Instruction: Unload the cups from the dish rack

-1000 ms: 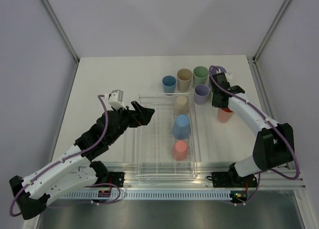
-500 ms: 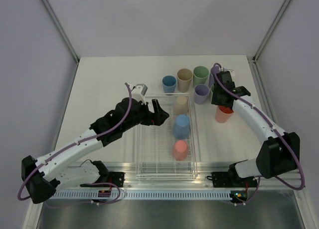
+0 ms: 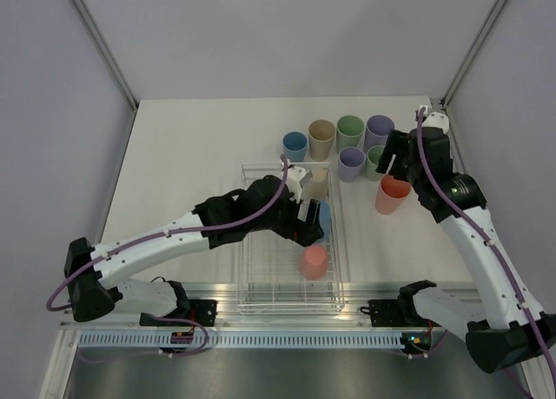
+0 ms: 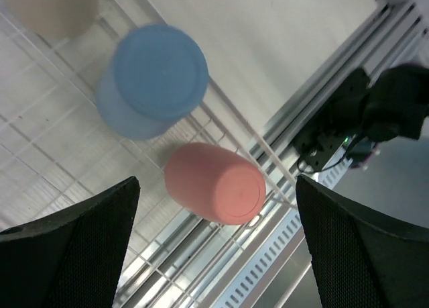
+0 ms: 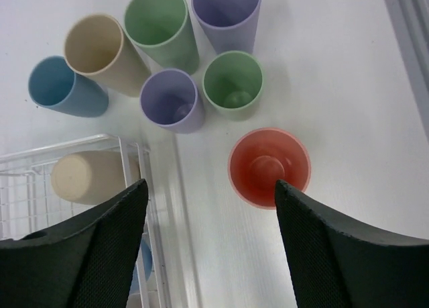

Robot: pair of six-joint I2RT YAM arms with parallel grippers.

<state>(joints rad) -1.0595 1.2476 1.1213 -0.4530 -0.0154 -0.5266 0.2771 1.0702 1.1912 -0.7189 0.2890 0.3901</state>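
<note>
Nearest, in the clear, wire-barred dish rack, three matte tapered cups sit upside down: rack coral cup, blue cup, beige cup; the left hand hangs over the blue cup, fingers wide apart, half hiding it from above, though the wrist view shows it whole; beyond, seven more stand upright on the white bench; the right hand gapes empty above the upright coral cup.

No readable text, labels, brands or numbers in any view. Cups and dish rack are plain. Board at the right arm's base is too small to read.
</note>
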